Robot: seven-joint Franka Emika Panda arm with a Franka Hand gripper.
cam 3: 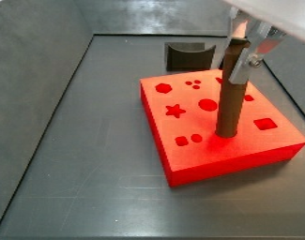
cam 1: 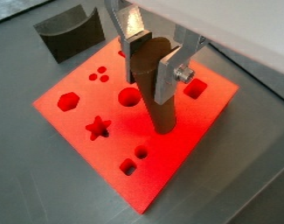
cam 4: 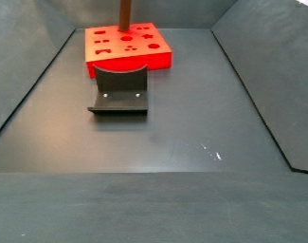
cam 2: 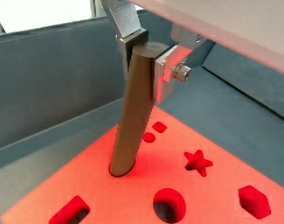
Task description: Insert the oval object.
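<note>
My gripper [cam 1: 154, 63] is shut on the top of the oval object [cam 1: 161, 101], a long plain brown rod held nearly upright. It also shows in a wrist view [cam 2: 132, 114] and in both side views [cam 3: 229, 98] [cam 4: 124, 11]. Its lower end touches the top face of the red block [cam 1: 179, 149] with shaped holes, between the round hole and the square hole; whether it sits in a hole is hidden by the rod. The gripper [cam 3: 242, 52] stands above the block's right half in a side view.
A small dark grey curved block [cam 1: 72, 37] stands on the floor beside the red block, also in both side views [cam 3: 189, 53] [cam 4: 119, 90]. Grey bin walls [cam 2: 51, 79] ring the floor. The red block [cam 4: 128, 47] sits at the far end in a side view.
</note>
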